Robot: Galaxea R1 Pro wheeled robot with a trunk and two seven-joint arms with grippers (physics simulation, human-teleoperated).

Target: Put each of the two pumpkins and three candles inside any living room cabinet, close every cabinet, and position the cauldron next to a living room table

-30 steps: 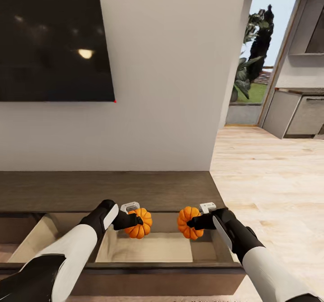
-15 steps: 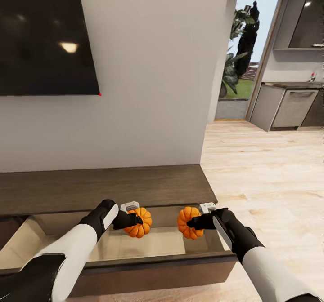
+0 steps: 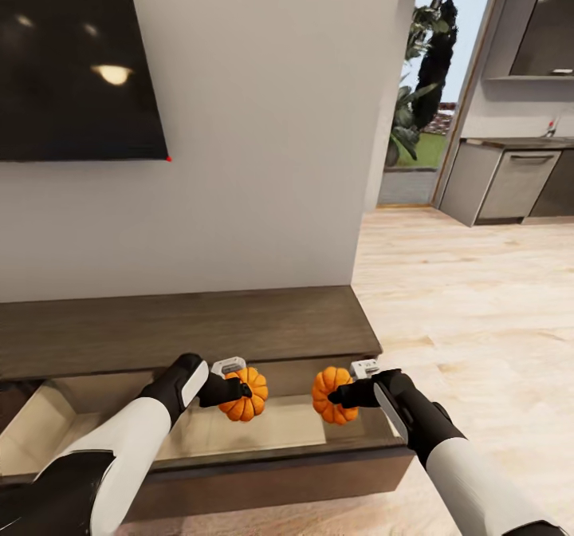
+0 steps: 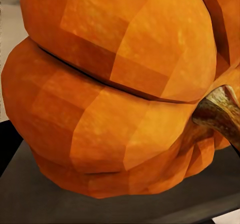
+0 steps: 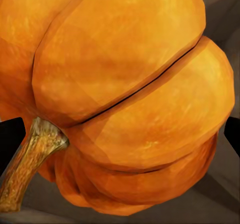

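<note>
Far to my left, a dark wall screen (image 3: 76, 57) hangs above the cabinet (image 3: 191, 333), whose long dark-brown top runs along the wall below it. Its drawer (image 3: 263, 432) stands pulled out toward me, pale inside, and I see nothing resting in it yet.

My left gripper (image 3: 236, 388) is clamped on the left pumpkin (image 3: 245, 393), which hangs in the air over the open drawer, above the pale floor and not touching it. In the left wrist view the left pumpkin (image 4: 120, 89) sits right against the camera, orange ribs and a brown stem (image 4: 220, 114) to one side.

Just beside it, a small gap apart, my right gripper (image 3: 341, 393) grips the right pumpkin (image 3: 331, 395) at about the same height, over the drawer's right end near the side wall. The right wrist view shows the right pumpkin (image 5: 125, 94) close up, with its stem (image 5: 30, 159) pointing off one corner.

Farther right, the wood floor (image 3: 478, 297) opens toward a doorway and grey kitchen units (image 3: 510, 185).

As I judge it, the task is early: the drawer is open and both pumpkins are poised above it, but neither is set down. Releasing them comes next. The three candles, shutting the cabinet, and moving the cauldron to the table all remain.
</note>
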